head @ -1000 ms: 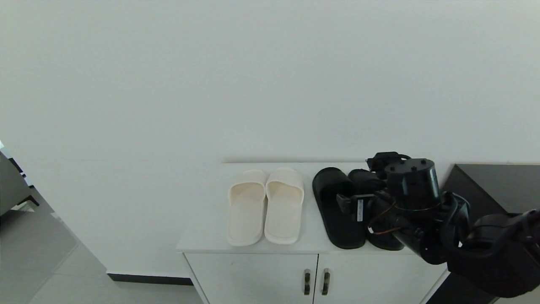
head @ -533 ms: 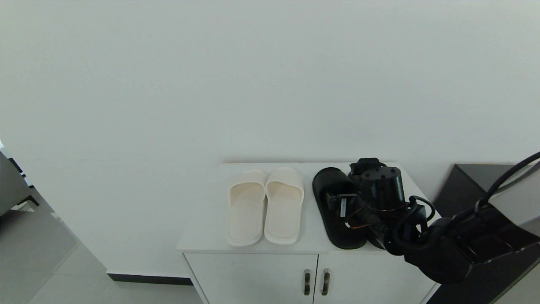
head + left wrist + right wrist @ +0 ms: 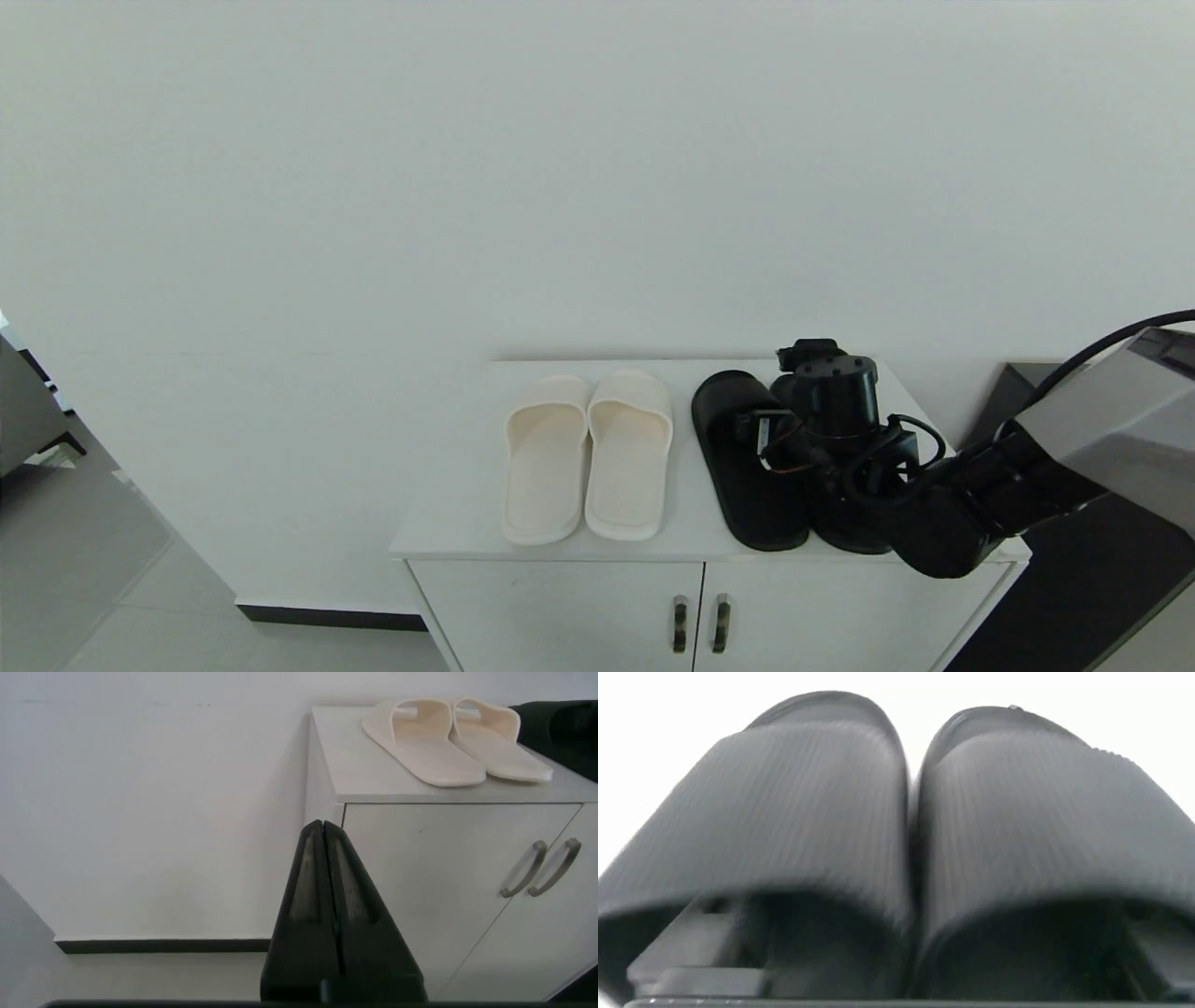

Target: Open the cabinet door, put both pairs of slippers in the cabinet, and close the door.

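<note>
Atop cabinet (image 3: 448, 534), two white slippers (image 3: 627, 457), two black slippers (image 3: 747, 476)

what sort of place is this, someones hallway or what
Probably a home entryway, or a mock-up of one: a low white cabinet stands against a bare wall, with cream slippers and black slippers on top.

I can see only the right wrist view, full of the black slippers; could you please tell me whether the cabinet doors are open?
Observer: No, both cabinet doors are shut.
Operator: Thank you; where is the left gripper?
Observer: The left gripper is shut and empty, low, off the cabinet's left side.
Operator: And the white slippers?
Observer: The white slippers lie side by side on the cabinet top, left of the black pair.
</note>
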### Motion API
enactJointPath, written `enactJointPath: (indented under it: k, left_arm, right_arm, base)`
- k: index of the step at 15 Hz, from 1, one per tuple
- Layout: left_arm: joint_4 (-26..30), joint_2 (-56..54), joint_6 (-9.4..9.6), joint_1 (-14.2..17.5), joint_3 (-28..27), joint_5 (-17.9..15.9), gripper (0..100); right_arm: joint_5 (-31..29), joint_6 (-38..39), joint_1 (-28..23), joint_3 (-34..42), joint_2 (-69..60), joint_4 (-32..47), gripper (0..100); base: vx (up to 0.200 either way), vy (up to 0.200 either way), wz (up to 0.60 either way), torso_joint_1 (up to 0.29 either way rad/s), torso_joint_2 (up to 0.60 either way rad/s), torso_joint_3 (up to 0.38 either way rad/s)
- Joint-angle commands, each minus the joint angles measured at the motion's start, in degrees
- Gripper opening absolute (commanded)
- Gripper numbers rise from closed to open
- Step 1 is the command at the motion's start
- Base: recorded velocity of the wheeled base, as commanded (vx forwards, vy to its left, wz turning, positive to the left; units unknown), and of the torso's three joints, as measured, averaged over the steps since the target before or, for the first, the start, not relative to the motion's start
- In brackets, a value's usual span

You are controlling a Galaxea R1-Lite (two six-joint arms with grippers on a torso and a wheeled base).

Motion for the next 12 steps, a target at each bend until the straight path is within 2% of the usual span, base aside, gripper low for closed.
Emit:
enactJointPath:
  k: [1,5,7,10,12]
  left_arm:
    - [-0.01,0.07,-0.04,0.00,0.01,0.00,0]
    - [-0.01,0.07,-0.04,0.00,0.01,-0.09,0]
    - [-0.01,0.07,0.05,0.00,0.01,-0.09,0]
    - [-0.01,0.07,0.23,0.00,0.01,-0.17,0]
    - [-0.01,0.07,0.23,0.00,0.01,-0.09,0]
  right_arm:
    - [0.00,-1.15,-0.99,-1.69,1.39,-0.20,0]
    - [0.00,-2.03,-0.99,-5.20,1.39,-0.02,0]
    - [0.35,-2.91,0.41,-4.15,-3.00,0.15,0]
    - [2.54,-2.91,6.83,6.93,-15.66,0.15,0]
    - [10.37,-2.82,11.84,14.84,-24.10,0.24,0]
  base:
    - [0.000,0.000,0.00,0.000,0.00,0.000]
    - [0.000,0.000,0.00,0.000,0.00,0.000]
    - [0.000,0.000,0.00,0.000,0.00,0.000]
    - [0.000,0.000,0.00,0.000,0.00,0.000]
    - [0.000,0.000,0.00,0.000,0.00,0.000]
